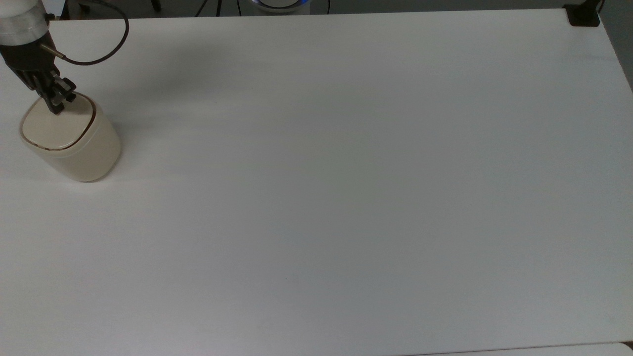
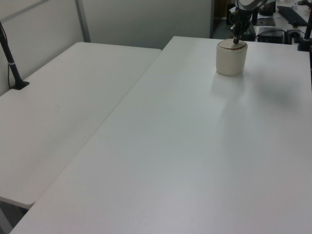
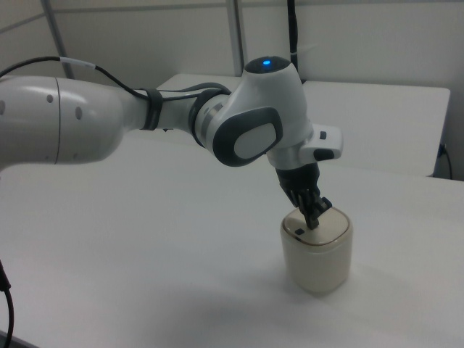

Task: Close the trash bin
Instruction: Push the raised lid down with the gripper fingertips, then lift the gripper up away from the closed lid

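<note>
White table (image 1: pixel 346 173) carries the trash bin (image 1: pixel 74 143) at the top view's far left; its lid (image 3: pixel 317 229) lies flat on the rim, so closing looks done, latch engagement unconfirmed. Gripper (image 3: pixel 313 214) tips, drawn together, press the lid; withdrawal remains.

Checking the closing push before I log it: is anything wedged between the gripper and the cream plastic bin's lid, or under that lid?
Nothing visible. The gripper presses straight on the flat lid of the cream plastic trash bin, which lies level with the rim.
</note>
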`<state>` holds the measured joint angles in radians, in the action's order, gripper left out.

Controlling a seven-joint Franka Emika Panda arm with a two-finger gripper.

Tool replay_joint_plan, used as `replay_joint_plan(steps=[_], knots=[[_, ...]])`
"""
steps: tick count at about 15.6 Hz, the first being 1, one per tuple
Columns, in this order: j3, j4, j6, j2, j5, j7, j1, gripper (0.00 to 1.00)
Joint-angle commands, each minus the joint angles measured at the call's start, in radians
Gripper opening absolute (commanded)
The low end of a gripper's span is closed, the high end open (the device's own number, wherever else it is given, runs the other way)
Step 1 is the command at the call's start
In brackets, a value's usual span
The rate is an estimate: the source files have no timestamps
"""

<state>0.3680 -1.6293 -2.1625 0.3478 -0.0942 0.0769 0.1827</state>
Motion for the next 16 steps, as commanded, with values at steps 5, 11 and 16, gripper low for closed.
replay_joint_plan(steps=[5,11,16], knots=[[0.009,-0.03,0.004,0.022,-0.027,0.047,0.003,0.0],[0.009,-0.021,0.07,-0.074,-0.027,0.035,-0.012,0.05],[-0.023,-0.023,0.267,-0.219,-0.009,-0.034,-0.139,0.82]])
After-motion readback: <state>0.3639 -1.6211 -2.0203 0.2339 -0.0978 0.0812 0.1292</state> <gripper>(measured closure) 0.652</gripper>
